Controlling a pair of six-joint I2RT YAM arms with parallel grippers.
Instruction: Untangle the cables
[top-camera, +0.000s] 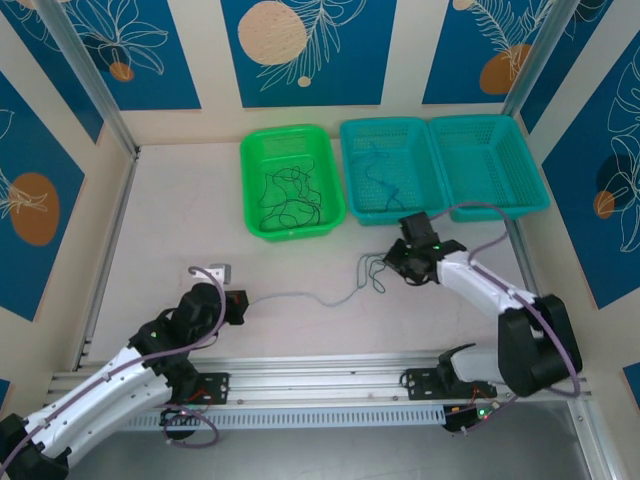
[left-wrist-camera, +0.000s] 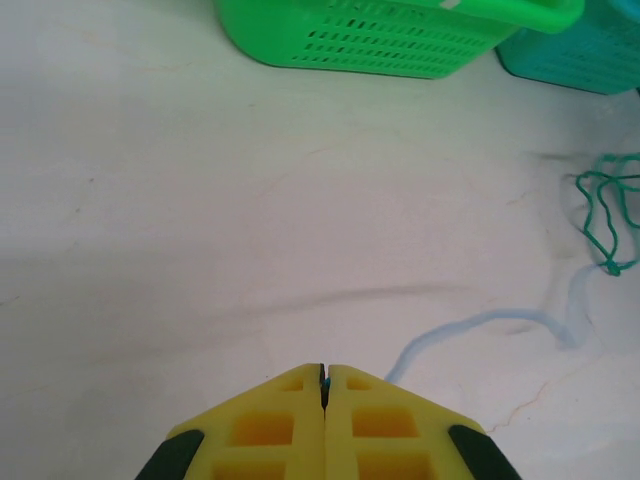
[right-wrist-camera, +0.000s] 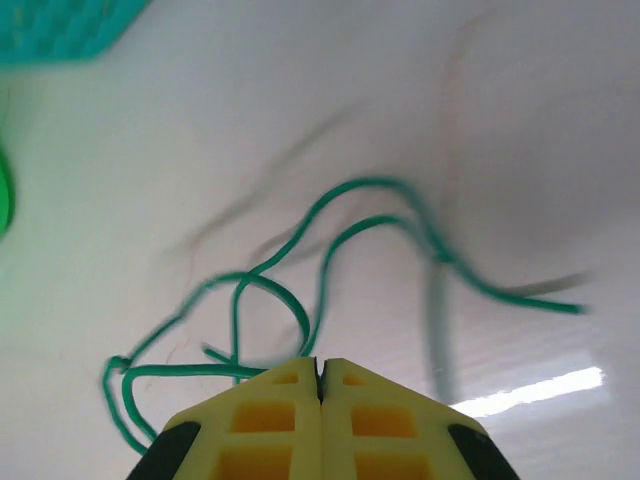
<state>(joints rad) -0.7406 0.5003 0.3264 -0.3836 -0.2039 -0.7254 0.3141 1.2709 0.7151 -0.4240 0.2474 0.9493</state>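
- The left gripper (top-camera: 238, 305) is held above the white table (top-camera: 170, 210), near the front left. Its yellow fingers (left-wrist-camera: 270, 430) are pressed tight together.
- A pale blue cable (top-camera: 300, 296) comes out right at those fingertips, so they appear to be pinching its end. From there it runs across the table toward the right arm.
- In the left wrist view the pale blue cable (left-wrist-camera: 480, 320) curves away to the right and meets a teal-green cable (left-wrist-camera: 600, 215) lying in loose loops.
- The right gripper (top-camera: 392, 262) is further back, just in front of the middle basket, and it is clenched too.
- Up close, the teal-green cable (right-wrist-camera: 350, 225) loops in front of the right gripper (right-wrist-camera: 319, 368) and runs in at the fingertips, which look to be gripping it.
- From above, the teal-green cable (top-camera: 374, 275) is a small curl just left of the right gripper, joined to the pale blue one.
- 3 baskets stand in a row at the back.
- The green basket (top-camera: 248, 185) holds a tangle of black cables (top-camera: 290, 195).
- The middle teal basket (top-camera: 347, 160) holds 1 thin blue cable (top-camera: 385, 170).
- The right teal basket (top-camera: 530, 165) touches its neighbour.
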